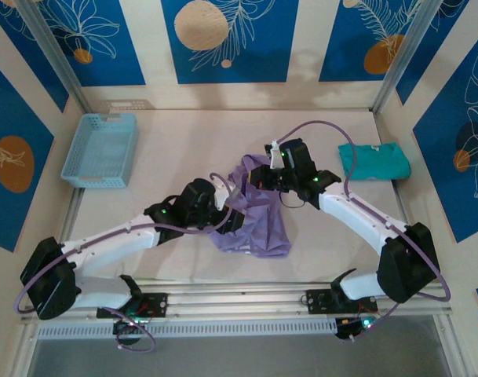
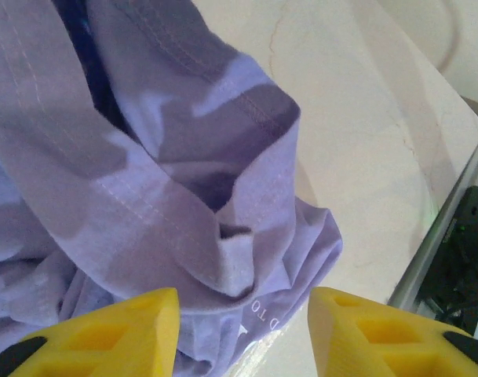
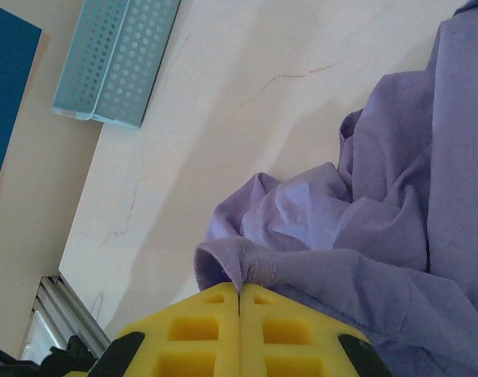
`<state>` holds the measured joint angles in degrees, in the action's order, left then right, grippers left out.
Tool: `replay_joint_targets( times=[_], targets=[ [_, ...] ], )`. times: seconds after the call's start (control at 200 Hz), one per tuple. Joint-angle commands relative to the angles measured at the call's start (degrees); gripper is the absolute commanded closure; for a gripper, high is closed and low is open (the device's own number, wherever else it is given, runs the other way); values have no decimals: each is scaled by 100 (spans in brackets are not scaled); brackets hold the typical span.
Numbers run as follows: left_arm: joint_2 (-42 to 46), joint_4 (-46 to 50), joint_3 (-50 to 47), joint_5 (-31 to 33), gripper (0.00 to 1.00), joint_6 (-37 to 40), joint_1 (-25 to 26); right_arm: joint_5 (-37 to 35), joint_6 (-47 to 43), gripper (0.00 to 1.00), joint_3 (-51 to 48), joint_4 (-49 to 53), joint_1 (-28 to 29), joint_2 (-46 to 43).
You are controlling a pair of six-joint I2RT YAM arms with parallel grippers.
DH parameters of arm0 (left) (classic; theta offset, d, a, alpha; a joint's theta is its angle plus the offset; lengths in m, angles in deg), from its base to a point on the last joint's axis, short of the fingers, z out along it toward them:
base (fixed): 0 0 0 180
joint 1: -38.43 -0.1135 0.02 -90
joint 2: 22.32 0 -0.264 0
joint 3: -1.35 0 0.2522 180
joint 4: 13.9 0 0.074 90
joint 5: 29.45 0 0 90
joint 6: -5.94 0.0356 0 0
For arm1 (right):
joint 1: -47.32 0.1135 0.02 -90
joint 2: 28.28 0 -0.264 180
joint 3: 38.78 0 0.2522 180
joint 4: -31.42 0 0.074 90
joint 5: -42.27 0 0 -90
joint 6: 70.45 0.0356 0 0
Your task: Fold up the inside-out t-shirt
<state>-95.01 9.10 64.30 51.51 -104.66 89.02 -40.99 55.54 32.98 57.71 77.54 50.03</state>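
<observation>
Lavender t-shirt [image 2: 144, 196], faint "TO" print [image 2: 264, 316], by spread left pincer [image 2: 242, 330]

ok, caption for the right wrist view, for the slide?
Right gripper shut on a fold of the crumpled lavender t-shirt, light blue basket beyond on the table.

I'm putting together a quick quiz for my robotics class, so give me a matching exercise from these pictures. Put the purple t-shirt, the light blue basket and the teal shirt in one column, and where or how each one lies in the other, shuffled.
Things:
1. purple t-shirt
2. light blue basket
3. teal shirt

Places and states:
A. folded flat at the far right of the table
B. at the far left of the table, with nothing in it
C. crumpled in the middle of the table

Pairs: 1-C, 2-B, 3-A
</observation>
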Motion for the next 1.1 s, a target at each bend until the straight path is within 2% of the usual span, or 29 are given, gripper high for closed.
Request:
replay_joint_targets(
  times=[0.0,0.255,0.55,0.71,0.92,1.095],
  targets=[
    [-188,289,381,358,51,355,104,161,-66,100,48,-102,-33,21],
    [-570,359,633,379,48,526,153,152,-83,100,36,-85,-29,4],
    [-908,343,793,296,49,558,232,177,-83,100,19,-102,-42,7],
    [-942,425,815,364,60,567,230,170,-87,100,1,-93,-51,-16],
    [-667,586,782,656,89,640,221,156,-131,100,64,-23,-107,-59],
    [329,577,658,723,97,674,36,114,-384,100,323,417,-244,-395]
  ],
)
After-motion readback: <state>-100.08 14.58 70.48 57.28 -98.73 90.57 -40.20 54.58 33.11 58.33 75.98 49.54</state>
